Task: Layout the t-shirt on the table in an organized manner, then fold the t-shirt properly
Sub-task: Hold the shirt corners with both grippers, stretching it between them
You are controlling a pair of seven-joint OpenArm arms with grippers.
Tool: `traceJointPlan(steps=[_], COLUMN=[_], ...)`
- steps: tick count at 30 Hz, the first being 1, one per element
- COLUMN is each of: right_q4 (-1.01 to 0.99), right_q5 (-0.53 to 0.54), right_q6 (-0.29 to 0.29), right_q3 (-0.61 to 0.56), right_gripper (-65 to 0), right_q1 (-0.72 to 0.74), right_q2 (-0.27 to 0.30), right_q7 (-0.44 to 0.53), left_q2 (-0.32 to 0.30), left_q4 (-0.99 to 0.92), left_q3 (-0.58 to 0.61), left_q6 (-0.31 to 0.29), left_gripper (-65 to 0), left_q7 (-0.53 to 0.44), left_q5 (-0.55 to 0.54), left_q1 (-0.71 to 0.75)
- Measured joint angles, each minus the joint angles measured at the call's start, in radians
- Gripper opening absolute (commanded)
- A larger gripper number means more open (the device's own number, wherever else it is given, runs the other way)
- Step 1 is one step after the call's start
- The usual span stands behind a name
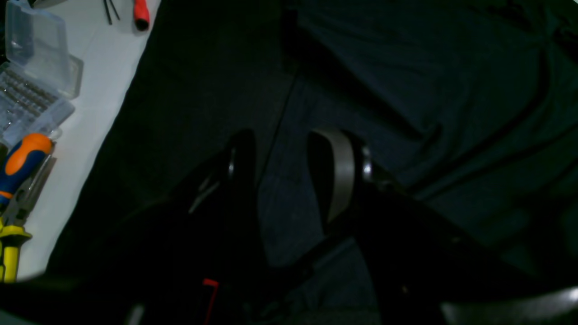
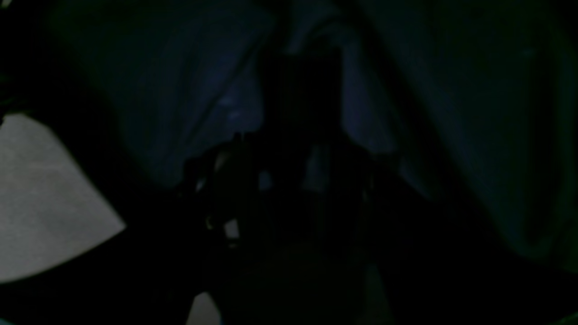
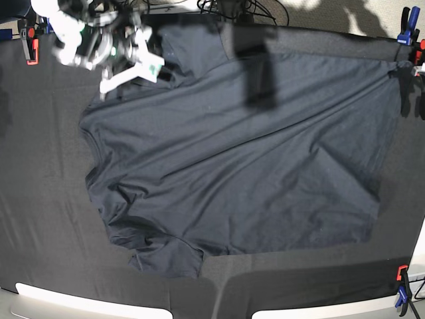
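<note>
The dark navy-charcoal short-sleeved cotton t-shirt [image 3: 232,159] lies spread over most of the large desk covered in matte black creased cloth [image 3: 40,219], roughly opened out but far from tidy. Long diagonal wrinkles cross its body, and the sleeve nearest the camera [image 3: 166,256] is bunched and partly tucked under.

In the base view the right end effector [image 3: 129,66] sits at the far corner of the shirt, over the other sleeve. Its wrist camera is almost black, but it stands part open and has no fabric. The left end effector [image 1: 289,158] shows clearly in its own wrist view: its jaws stand apart with the shirt's edge running between them, not pinched. The base view does not show that arm itself.

The layout step looks unfinished. The main risk is a bad pinch: shirt and desk cloth are nearly the same colour, and the left end effector straddles the boundary, so coming down and closing here could catch the black cover along with the hem and drag it. An uneven pull from one corner would deepen the diagonal wrinkles, and the bunched sleeve would be folded in crooked if left.
</note>
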Motion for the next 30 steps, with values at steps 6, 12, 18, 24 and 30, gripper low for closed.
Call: traceJointPlan(steps=[6,12,18,24,30], right_q4=[-0.024,-0.106,-0.113,-0.084,0.003], right_q5=[0.002,0.081,0.103,0.100,0.101], right_q6=[0.000,0.000,0.000,0.008,0.011], right_q3=[0.000,0.002,0.003,0.001,0.000], right_gripper=[-37.1,-37.1,-43.2,-43.4,-43.4], right_q1=[0.011,0.013,0.013,0.010,0.013], right_q2=[0.000,0.001,0.003,0.002,0.000], right_q7=[0.002,0.016,0.033,0.034,0.034], left_q2=[0.000,0.000,0.000,0.000,0.000], left_q4=[0.000,0.000,0.000,0.000,0.000], left_q3=[0.000,0.000,0.000,0.000,0.000], left_q6=[0.000,0.000,0.000,0.000,0.000], left_gripper=[-44.2,-44.2,-44.2,-44.2,-44.2], left_q7=[0.000,0.000,0.000,0.000,0.000], left_q5=[0.000,0.000,0.000,0.000,0.000], left_q1=[0.000,0.000,0.000,0.000,0.000])
